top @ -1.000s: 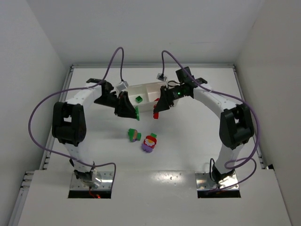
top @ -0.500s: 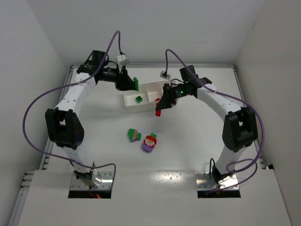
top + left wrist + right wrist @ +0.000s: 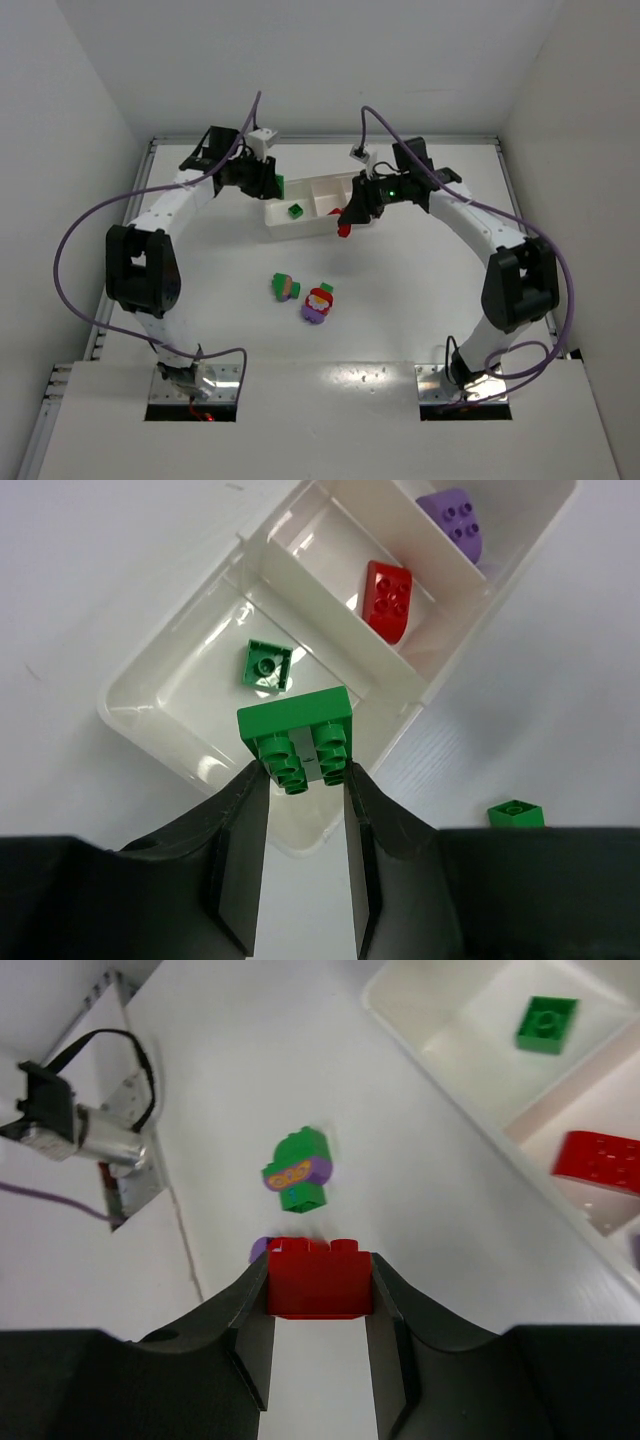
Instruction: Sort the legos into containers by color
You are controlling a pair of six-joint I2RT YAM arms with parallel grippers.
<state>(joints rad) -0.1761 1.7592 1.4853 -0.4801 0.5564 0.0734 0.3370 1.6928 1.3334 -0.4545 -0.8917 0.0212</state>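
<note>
My left gripper [image 3: 305, 775] is shut on a green lego [image 3: 295, 735] and hangs over the left compartment of the white tray [image 3: 165, 725]. Each of the containers holds one lego: a small green one [image 3: 266, 666], a red one [image 3: 389, 600] in the middle, and a purple one [image 3: 452, 522]. My right gripper [image 3: 320, 1265] is shut on a red lego [image 3: 320, 1278] above the table, just in front of the tray [image 3: 285, 230]. In the top view the left gripper [image 3: 272, 185] sits at the tray's left end and the right gripper [image 3: 345, 226] at its front right.
Two mixed clumps lie on the table in front of the tray: a green and purple one [image 3: 285, 287] and a red, purple and green one [image 3: 318, 303]. The right wrist view shows the green and purple clump [image 3: 300, 1170] beyond the held lego. Walls enclose the table.
The left arm swung the green lego from in front of the tray back, and it now hangs over the left compartment. The right gripper edged slightly toward the tray with its red lego.
</note>
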